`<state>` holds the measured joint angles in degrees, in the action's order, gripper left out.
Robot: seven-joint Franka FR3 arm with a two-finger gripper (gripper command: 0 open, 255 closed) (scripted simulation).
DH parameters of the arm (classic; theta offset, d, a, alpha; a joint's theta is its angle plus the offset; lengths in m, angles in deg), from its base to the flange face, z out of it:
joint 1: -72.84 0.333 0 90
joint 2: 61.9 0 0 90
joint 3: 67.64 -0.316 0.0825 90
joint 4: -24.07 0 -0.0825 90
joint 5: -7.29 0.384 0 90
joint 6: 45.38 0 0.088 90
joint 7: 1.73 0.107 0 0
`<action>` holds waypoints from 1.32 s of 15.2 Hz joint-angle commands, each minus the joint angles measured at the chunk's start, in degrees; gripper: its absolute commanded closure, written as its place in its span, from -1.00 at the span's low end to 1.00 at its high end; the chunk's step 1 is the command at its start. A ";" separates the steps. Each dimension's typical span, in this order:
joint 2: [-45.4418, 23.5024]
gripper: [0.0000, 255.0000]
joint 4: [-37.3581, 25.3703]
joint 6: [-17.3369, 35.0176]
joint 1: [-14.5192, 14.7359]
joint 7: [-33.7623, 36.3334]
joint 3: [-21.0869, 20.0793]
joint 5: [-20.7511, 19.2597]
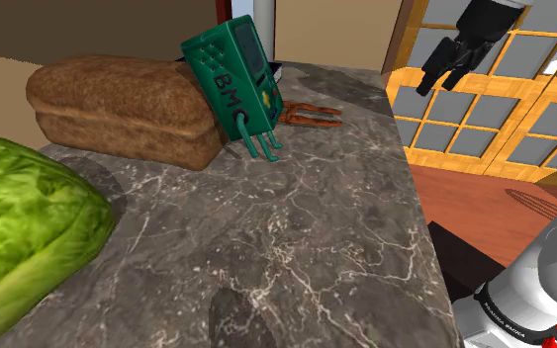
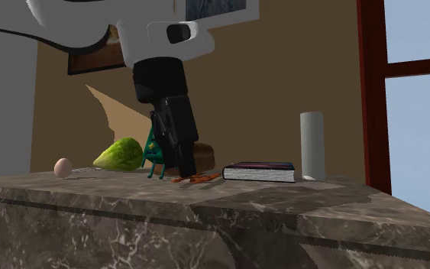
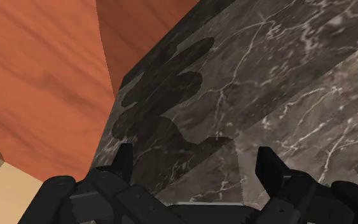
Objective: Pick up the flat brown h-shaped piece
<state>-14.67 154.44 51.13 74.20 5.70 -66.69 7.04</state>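
Jaws stand apart with nothing between them, as the wrist view shows the gripper point(image 3: 195, 154) over the edge of the dark marble counter point(image 3: 285, 83) and the wooden floor point(image 3: 37, 70) beside it.

On the counter I count one of each thing: one flat brown h-shaped piece point(image 1: 311, 116), one green toy figure point(image 1: 234, 81) on thin legs, one loaf of bread point(image 1: 123, 109), one head of lettuce point(image 1: 19, 227), one egg point(image 2: 63, 166), one dark book point(image 2: 260, 171) and one upright white cylinder point(image 2: 311, 145).

The h-shaped piece lies flat on the counter just beside the toy's legs, on the shoulder view's right of them, near the far edge. In the second exterior view it lies between the toy and the book.

One white arm point(image 1: 538, 282) rises from the shoulder view's lower right. Its gripper point(image 1: 441, 79) hangs high, beyond the counter's right edge in that view, before orange-framed glass doors point(image 1: 523, 109). It is tilted, with its fingertips pointing down and to the left, well apart from the piece.
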 commanded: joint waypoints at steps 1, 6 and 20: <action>0.00 -1.00 0.00 0.00 0.00 0.00 0.00 0.00; -6.09 -1.00 -4.44 -0.71 -1.42 14.58 -8.17 3.84; -36.27 -1.00 -31.98 -4.49 -6.61 56.11 -27.70 4.12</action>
<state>-47.82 125.43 47.11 67.84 58.24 -93.02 11.90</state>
